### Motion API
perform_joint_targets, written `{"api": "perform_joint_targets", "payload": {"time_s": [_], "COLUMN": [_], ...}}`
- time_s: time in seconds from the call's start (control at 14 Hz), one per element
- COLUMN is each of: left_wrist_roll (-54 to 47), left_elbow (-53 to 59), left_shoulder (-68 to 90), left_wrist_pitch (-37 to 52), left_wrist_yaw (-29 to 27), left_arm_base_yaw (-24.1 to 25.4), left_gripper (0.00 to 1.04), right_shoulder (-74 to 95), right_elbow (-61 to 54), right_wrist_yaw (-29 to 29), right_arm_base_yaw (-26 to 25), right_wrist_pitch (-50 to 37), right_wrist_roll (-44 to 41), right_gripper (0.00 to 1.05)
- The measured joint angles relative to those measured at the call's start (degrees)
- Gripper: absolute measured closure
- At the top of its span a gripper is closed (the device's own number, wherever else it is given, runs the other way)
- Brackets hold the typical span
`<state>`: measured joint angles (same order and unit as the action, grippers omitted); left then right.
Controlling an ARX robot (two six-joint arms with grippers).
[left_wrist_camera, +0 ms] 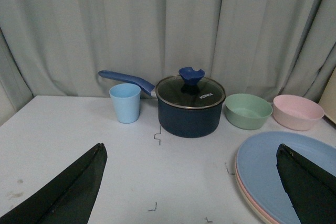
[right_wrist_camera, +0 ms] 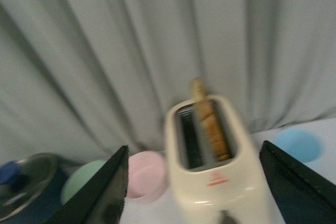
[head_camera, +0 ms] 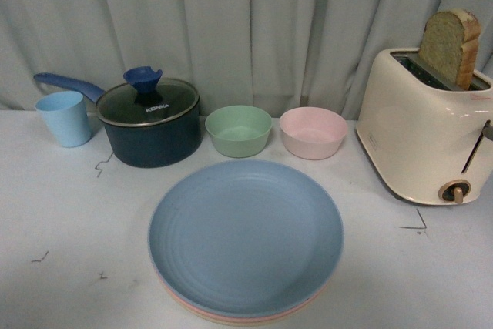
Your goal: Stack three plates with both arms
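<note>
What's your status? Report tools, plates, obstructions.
Left tool open, empty. Right tool half open, empty. Large round matte plates stacked, light blue on top, pink and cream rims beneath. Nothing on the stack.

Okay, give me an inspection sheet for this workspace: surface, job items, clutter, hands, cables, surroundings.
Surface: white table, with small dark marks.
Job's things: light blue plate on top of a stack at the front; pink and cream rims show beneath it.
Clutter: light blue cup, dark blue lidded saucepan, green bowl and pink bowl in a row behind the stack; cream toaster with one bread slice at the right.
Hands: left hand open, holding nothing; right hand half open, holding nothing, its view blurred.
Cables: nothing seen.
Surroundings: grey-green curtain behind the table.
</note>
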<state>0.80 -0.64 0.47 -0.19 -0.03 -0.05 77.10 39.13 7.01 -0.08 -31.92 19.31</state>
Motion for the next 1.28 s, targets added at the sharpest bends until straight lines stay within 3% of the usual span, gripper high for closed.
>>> {"api": "perform_joint_targets", "payload": {"time_s": [0.07,0.21,0.43,0.5,1.28], "left_wrist_roll": [0.00,0.00,0.00,0.00,0.00], "left_elbow": [0.00,0.00,0.00,0.00,0.00], "left_shoulder": [0.00,0.00,0.00,0.00,0.00], "left_wrist_pitch": [-0.02,-0.02,-0.02,-0.02,-0.02], "left_wrist_yaw": [0.00,0.00,0.00,0.00,0.00], "left_arm_base_yaw": [0.00,0.00,0.00,0.00,0.00], "left_gripper": [0.07,0.07,0.07,0.07,0.07], "right_shoulder": [-5.20,-16.79,-22.97,-25.09,-49.53], "right_elbow": [-5.07,-13.16,-21.70,-24.59,-36.79], "right_wrist_yaw": [-5.53,-6.80,-6.82,-6.84,-6.84], "right_arm_base_yaw": [-0.44,-0.02,0.07,0.07,0.07], "right_wrist_pitch": [-3.82,-2.51,-4.35,-4.35,6.78], "right_wrist_roll": [-6.60,-15.85,-18.36,-18.84,-18.93], "right_gripper": [0.34,0.59,0.96,1.03,1.03]}}
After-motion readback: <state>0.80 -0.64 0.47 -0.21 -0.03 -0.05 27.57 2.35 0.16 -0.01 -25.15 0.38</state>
